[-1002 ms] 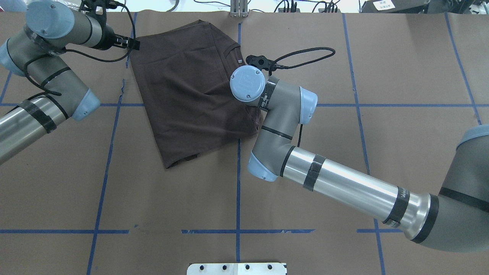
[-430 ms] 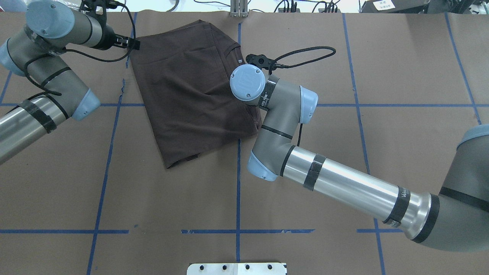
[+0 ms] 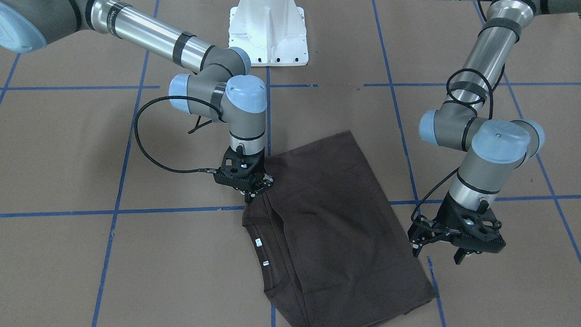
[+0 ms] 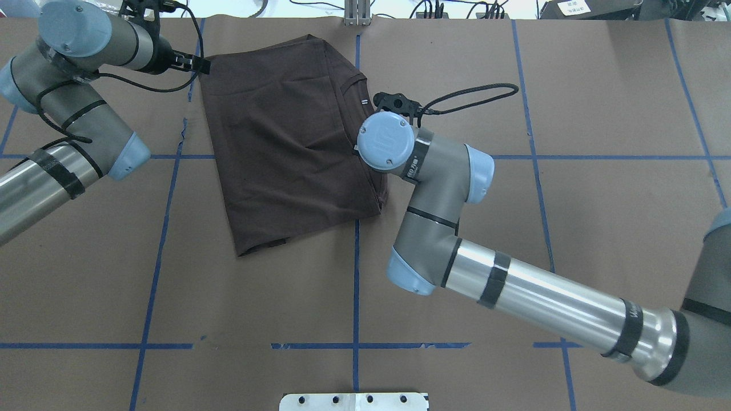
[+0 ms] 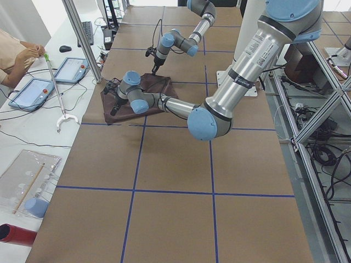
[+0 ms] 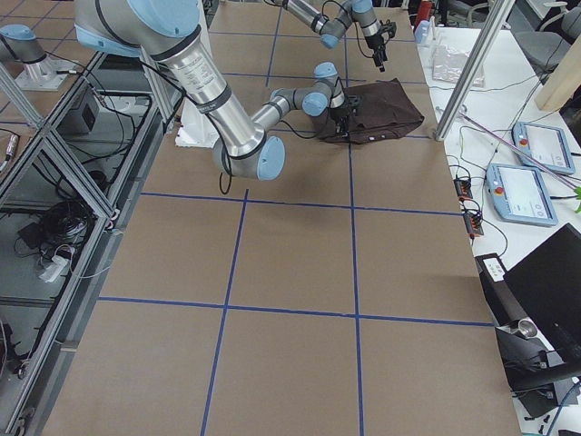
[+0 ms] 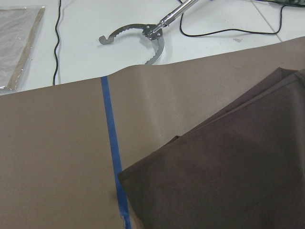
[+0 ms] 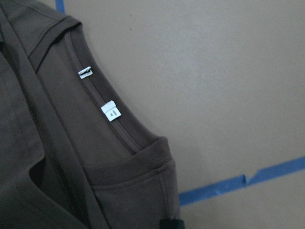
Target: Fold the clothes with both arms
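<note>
The dark brown T-shirt (image 4: pixel 285 137) lies folded on the brown table cover, and it also shows in the front view (image 3: pixel 336 236). Its collar (image 8: pixel 121 138) with white neck tags (image 8: pixel 110 112) faces my right side. My right gripper (image 3: pixel 247 196) points down at a slight tilt, shut on the shirt's edge near the collar. In the overhead view its wrist hides it. My left gripper (image 3: pixel 436 253) is open and empty, low beside the shirt's opposite edge, and also shows in the overhead view (image 4: pixel 201 64). The left wrist view shows a shirt corner (image 7: pixel 228 181) but no fingers.
The white pedestal base (image 3: pixel 268 32) stands at my side of the table. Blue tape lines (image 4: pixel 355 285) cross the cover. Beyond the far edge lie a metal grabber tool (image 7: pixel 143 36) and cables. Operator tablets (image 5: pixel 33 93) sit past the table's far side.
My right arm has moved right and slightly toward me, pulling the shirt's collar edge along. The shirt has turned a little. The left arm has not moved.
</note>
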`<state>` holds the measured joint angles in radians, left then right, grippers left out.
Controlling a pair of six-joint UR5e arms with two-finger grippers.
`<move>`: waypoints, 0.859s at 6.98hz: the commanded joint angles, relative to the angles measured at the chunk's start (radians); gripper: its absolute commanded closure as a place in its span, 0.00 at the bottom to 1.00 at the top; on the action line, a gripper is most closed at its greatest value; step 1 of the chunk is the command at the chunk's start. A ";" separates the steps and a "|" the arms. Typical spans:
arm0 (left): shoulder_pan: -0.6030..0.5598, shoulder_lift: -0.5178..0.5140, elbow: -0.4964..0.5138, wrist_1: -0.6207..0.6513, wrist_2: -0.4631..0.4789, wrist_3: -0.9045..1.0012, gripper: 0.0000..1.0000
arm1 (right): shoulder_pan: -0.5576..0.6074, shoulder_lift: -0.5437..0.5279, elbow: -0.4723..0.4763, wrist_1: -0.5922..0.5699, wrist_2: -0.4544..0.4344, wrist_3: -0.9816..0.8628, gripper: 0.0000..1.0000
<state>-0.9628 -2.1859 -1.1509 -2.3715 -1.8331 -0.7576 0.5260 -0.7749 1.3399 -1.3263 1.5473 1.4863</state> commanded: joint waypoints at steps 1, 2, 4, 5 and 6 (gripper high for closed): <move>0.009 0.000 -0.004 0.000 -0.002 -0.002 0.00 | -0.097 -0.259 0.315 -0.002 -0.063 0.003 1.00; 0.019 0.000 -0.012 0.000 -0.002 -0.028 0.00 | -0.153 -0.382 0.447 -0.004 -0.091 0.009 1.00; 0.039 0.000 -0.030 0.000 0.000 -0.055 0.00 | -0.259 -0.545 0.606 -0.002 -0.177 0.072 1.00; 0.042 0.000 -0.033 0.000 0.000 -0.061 0.00 | -0.283 -0.555 0.608 -0.004 -0.202 0.078 1.00; 0.044 0.000 -0.033 0.000 -0.002 -0.062 0.00 | -0.288 -0.554 0.607 -0.002 -0.204 0.077 0.62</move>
<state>-0.9225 -2.1859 -1.1817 -2.3717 -1.8335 -0.8145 0.2579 -1.3138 1.9350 -1.3293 1.3598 1.5573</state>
